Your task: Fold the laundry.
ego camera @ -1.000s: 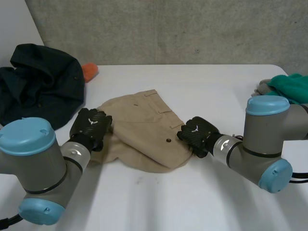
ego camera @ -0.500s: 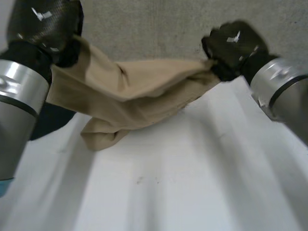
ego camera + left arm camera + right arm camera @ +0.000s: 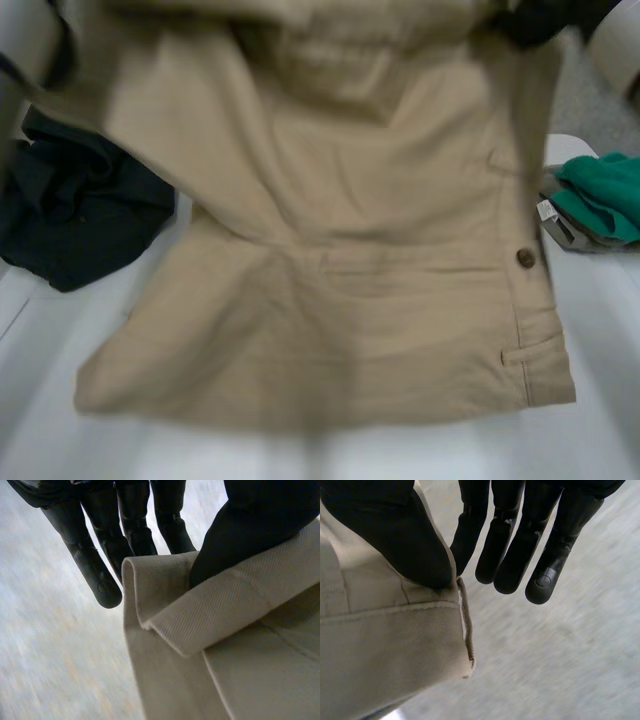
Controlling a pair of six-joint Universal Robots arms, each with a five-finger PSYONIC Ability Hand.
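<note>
Above the white table [image 3: 600, 400] the tan shorts [image 3: 330, 300] hang spread wide, held up at their two top corners; whether the lower hem touches the tabletop cannot be told. The head view takes in the surroundings: a dark, crumpled garment [image 3: 70, 220] heaped on the table at the robot's left, and a green cloth [image 3: 600, 190] lying on a grey cloth [image 3: 560, 228] at its right.

The wrist views give the grips up close. The left hand [image 3: 250, 525] pinches a rolled edge of the shorts under its thumb, and its fingers [image 3: 130, 525] reach out straight behind the cloth. The right hand [image 3: 385, 535] presses its thumb onto a stitched corner, clamping it against the nearest finger, while the other fingers [image 3: 550, 555] are straight and slightly fanned — clear of the fabric.

Up close the cloth is a fine diagonal twill, thick where the band doubles over, with a row of stitching and a frayed corner seam. Near the edge on the robot's right sits a small brown button [image 3: 525, 258].
</note>
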